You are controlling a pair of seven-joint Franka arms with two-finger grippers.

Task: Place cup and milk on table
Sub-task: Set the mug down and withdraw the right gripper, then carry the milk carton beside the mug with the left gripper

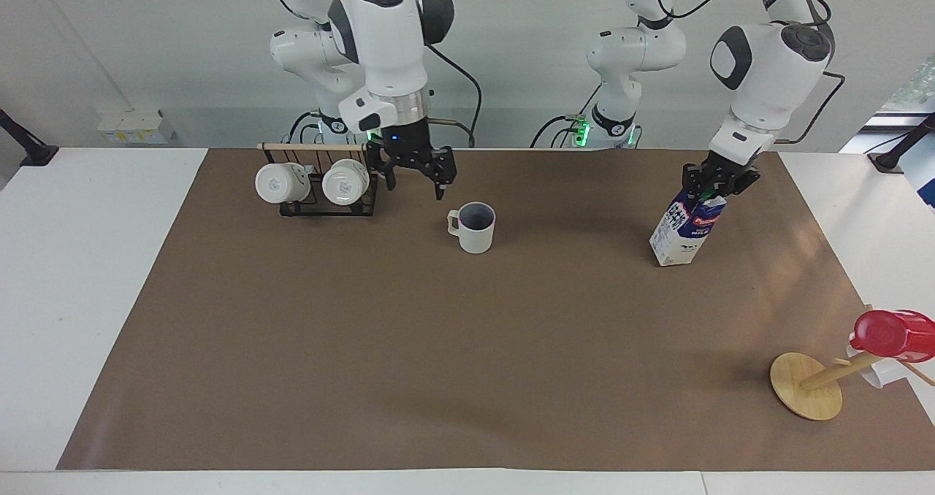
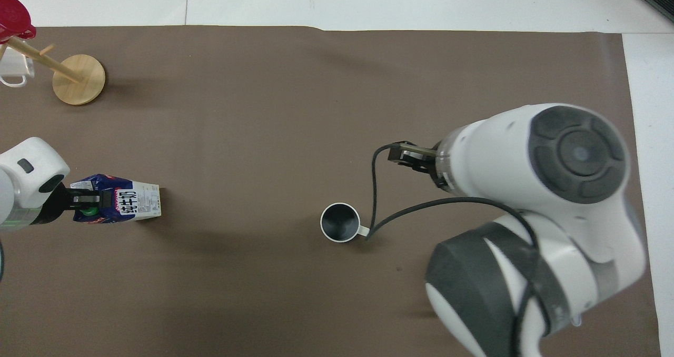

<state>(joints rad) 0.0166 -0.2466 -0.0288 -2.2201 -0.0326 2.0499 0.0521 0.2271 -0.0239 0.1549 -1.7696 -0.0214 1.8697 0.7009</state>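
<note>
The cup [image 1: 473,227] stands upright on the brown mat [image 1: 438,349] of the white table [image 1: 95,261], with nothing touching it; it also shows in the overhead view [image 2: 340,222]. My right gripper [image 1: 414,181] is open and empty, raised over the mat between the cup and the mug rack. In the overhead view it shows above and right of the cup. My left gripper [image 1: 712,181] is shut on the top of the milk [image 1: 683,228], which leans with its base at the mat toward the left arm's end. The milk [image 2: 116,205] and the left gripper [image 2: 87,204] show from overhead too.
A black wire rack [image 1: 318,182] holding two white mugs stands close to the robots, beside my right gripper. A wooden stand [image 1: 807,385] with a red cup [image 1: 895,333] on it sits far from the robots at the left arm's end.
</note>
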